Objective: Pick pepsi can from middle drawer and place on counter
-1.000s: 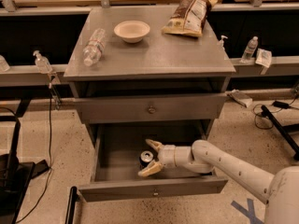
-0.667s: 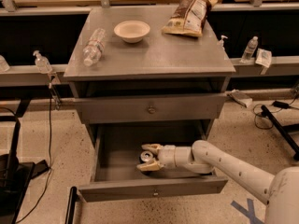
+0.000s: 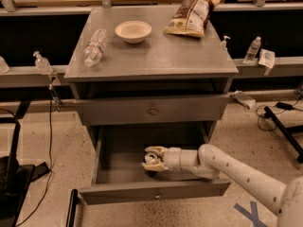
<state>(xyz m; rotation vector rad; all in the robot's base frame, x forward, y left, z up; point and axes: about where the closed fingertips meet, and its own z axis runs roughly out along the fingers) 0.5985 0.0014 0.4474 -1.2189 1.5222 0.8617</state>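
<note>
The middle drawer [image 3: 154,191] is pulled open below the cabinet. The pepsi can [image 3: 150,158], dark with a silver top, stands upright on the drawer floor near the middle. My gripper [image 3: 153,159] reaches into the drawer from the right, and its pale fingers [image 3: 156,151] are closed against the can from the far and near sides. The can's lower body is in shadow behind the near finger. The grey counter [image 3: 156,56] is the cabinet's top, above the drawer.
On the counter lie a clear water bottle [image 3: 94,47], a white bowl [image 3: 133,31] and a chip bag [image 3: 190,15]. The upper drawer with a brass knob [image 3: 153,111] is shut, overhanging the open drawer. Black equipment [image 3: 12,183] and cables sit on the floor at left.
My fingers, spread wide around the can a second ago, have closed in on it. The can and the arm have hardly shifted.
</note>
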